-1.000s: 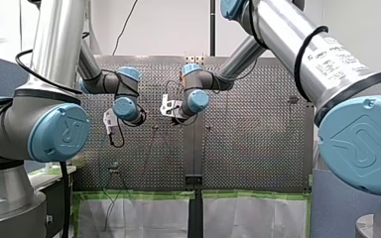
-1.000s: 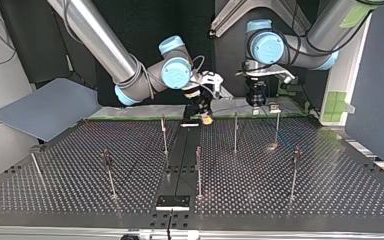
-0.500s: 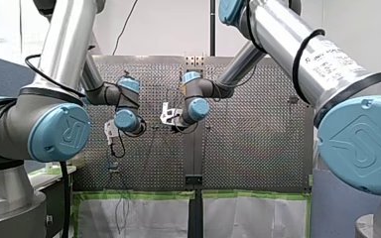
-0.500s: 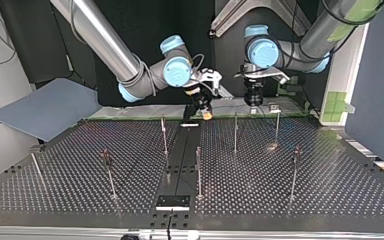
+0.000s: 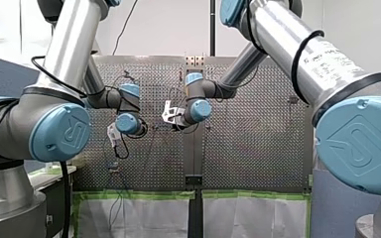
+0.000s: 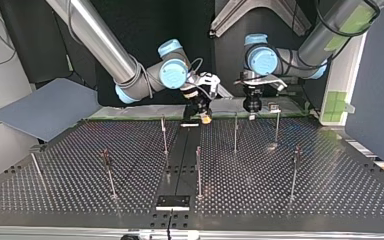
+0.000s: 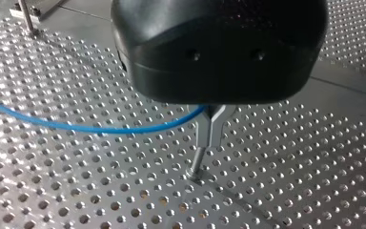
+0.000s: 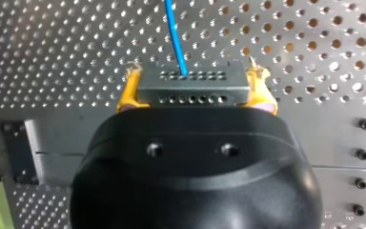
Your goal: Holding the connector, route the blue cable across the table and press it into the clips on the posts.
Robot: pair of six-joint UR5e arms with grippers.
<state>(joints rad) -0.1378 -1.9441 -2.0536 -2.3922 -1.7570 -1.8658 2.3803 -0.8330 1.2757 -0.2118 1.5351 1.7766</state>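
Yellow-padded and pressed hard on the connector (image 8: 190,93), holds steady with the right gripper (image 8: 196,89) at the top view's far middle, feeding the blue cable (image 7: 76,127) out across the table (image 7: 314,167). Keeps the left gripper (image 6: 252,112) over a post (image 7: 198,162), with cable right at the clip (image 7: 211,125), likely lining up the press-in. Can't tell the left grip, though: hidden behind its own black body.

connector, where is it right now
In the right wrist view the connector sits clamped between my right pincer's yellow pads, blue cable leading out ahead.
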